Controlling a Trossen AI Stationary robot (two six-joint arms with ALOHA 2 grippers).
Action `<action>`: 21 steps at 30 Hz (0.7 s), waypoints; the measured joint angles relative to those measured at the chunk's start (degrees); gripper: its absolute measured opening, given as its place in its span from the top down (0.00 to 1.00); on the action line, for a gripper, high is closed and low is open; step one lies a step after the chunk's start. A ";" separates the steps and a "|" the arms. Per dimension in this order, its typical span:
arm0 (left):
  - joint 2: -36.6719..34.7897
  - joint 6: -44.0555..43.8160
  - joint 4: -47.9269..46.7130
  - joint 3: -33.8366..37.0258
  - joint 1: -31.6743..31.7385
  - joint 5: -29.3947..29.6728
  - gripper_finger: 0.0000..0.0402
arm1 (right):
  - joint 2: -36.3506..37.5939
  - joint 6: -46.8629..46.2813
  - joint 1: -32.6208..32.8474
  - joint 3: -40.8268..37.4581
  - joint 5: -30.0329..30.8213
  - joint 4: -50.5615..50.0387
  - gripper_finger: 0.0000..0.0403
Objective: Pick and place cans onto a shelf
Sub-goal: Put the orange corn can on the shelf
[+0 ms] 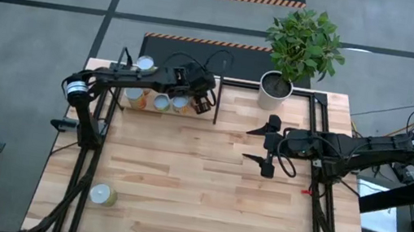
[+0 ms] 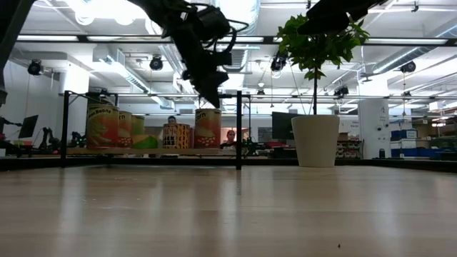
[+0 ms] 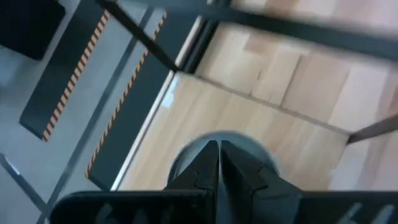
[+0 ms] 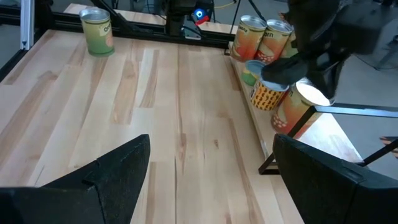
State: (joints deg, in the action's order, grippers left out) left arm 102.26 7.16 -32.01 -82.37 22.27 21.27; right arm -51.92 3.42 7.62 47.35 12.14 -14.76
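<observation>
I count a cluster of upright cans (image 1: 161, 101) standing close together on the shelf (image 1: 164, 114) at the table's far left, orange and yellow labels showing. One green-labelled can (image 1: 102, 194) stands upright alone, well apart, near the front-left corner.

A row of cans (image 1: 158, 101) stands on the shelf (image 1: 166, 85) at the table's (image 1: 204, 190) far left. One lone can (image 1: 102, 194) stands near the front-left corner. The potted plant (image 1: 277, 85) stands right of the shelf.
</observation>
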 joint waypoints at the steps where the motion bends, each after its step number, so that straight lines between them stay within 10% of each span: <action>1: -0.02 0.00 0.07 -0.61 -0.14 -0.04 1.00 | 0.00 0.00 -0.02 -0.02 0.00 0.00 0.19; 21: -0.26 17.32 -22.84 -8.71 -0.95 -14.46 1.00 | 0.00 -1.34 -0.01 -0.48 -0.02 -0.05 0.19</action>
State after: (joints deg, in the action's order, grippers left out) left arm 102.00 24.47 -54.85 -91.08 21.32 6.81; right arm -51.92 2.08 7.60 46.87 12.12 -14.81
